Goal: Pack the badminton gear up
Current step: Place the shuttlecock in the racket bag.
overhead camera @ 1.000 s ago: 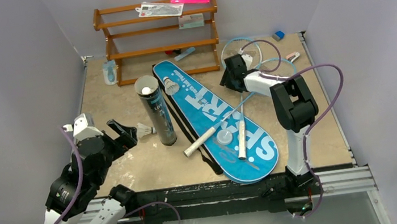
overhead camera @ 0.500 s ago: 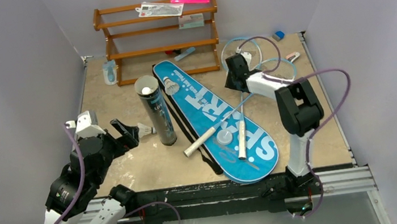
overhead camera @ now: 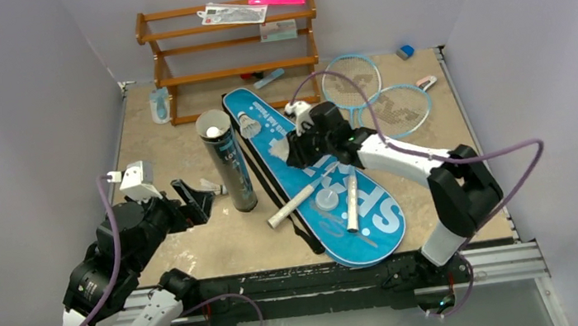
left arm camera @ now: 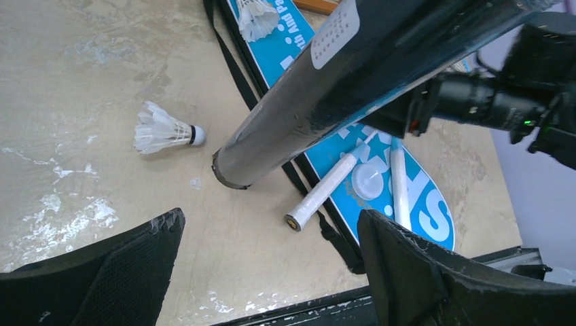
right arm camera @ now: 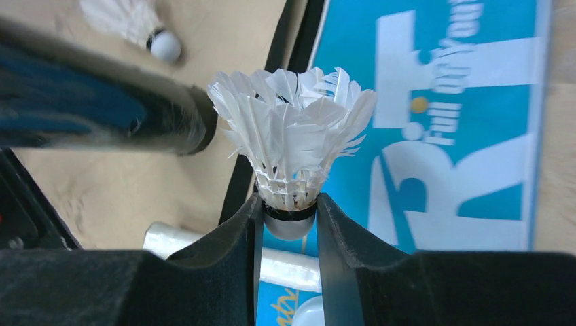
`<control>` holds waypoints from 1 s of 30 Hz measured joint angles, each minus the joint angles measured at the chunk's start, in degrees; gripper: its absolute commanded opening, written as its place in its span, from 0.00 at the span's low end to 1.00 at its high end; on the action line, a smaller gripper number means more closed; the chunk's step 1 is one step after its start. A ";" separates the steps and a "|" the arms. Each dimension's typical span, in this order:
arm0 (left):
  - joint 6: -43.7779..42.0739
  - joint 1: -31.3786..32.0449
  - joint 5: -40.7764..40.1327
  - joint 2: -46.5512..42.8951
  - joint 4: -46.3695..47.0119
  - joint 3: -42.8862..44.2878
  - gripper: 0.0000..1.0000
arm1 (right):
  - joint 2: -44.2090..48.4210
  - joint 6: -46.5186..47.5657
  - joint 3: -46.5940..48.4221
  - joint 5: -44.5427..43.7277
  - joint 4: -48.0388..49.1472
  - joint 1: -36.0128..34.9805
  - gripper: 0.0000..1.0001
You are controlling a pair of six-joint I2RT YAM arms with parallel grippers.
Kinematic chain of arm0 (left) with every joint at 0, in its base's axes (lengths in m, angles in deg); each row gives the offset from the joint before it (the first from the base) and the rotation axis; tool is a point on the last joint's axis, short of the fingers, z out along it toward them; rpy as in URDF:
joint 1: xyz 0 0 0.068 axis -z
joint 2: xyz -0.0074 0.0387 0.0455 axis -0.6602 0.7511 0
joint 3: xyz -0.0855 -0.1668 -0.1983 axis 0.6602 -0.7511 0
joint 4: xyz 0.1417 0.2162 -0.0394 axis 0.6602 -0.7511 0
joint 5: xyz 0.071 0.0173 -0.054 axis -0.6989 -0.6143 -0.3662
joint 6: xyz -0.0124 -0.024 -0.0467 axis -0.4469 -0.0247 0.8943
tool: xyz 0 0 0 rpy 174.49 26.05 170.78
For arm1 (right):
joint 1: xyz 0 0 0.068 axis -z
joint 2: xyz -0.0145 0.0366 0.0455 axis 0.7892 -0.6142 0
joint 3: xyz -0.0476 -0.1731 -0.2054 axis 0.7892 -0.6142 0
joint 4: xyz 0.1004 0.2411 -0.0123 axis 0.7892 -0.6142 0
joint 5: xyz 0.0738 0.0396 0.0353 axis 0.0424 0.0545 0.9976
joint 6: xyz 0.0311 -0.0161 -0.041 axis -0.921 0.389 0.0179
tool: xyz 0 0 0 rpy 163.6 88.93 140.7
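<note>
Overhead, the rigid black tube [overhead camera: 226, 161] stands upright beside the blue bag [overhead camera: 379, 222], near the centre of the counter [overhead camera: 176, 152].

Left wrist: the left tool [left arm camera: 272, 272] is released near a loose shuttlecock [left arm camera: 159, 129] lying on the counter.

Right wrist: the right tool [right arm camera: 289, 207] clamps another shuttlecock [right arm camera: 292, 146] by its rounded cork. Expect light, brittle feathers, so grip the cork only.

Blurred, edge-cropped black tube [right arm camera: 102, 112]

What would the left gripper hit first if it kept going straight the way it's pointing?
Probably the base of the tube, standing right ahead of the open left gripper. The loose shuttlecock lies just beside that line; depth is unclear.
</note>
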 measured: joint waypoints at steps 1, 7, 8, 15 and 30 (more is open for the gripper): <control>-0.24 0.00 0.42 0.00 0.09 0.00 0.95 | -1.09 1.01 0.00 0.11 -0.17 -1.42 0.35; -1.31 0.00 2.08 0.13 1.31 0.00 0.95 | -7.87 3.54 0.04 -4.33 0.52 -3.06 0.34; -1.53 0.00 2.10 0.17 1.53 0.00 0.95 | -8.98 3.67 0.39 -5.38 0.68 -3.06 0.34; -1.14 0.00 0.50 0.15 1.51 -0.07 0.95 | -17.44 3.67 7.78 -11.91 3.30 -3.02 0.74; -0.13 0.00 0.46 -2.67 2.97 -2.12 0.95 | -11.04 2.89 -12.28 -20.02 28.00 -7.52 0.79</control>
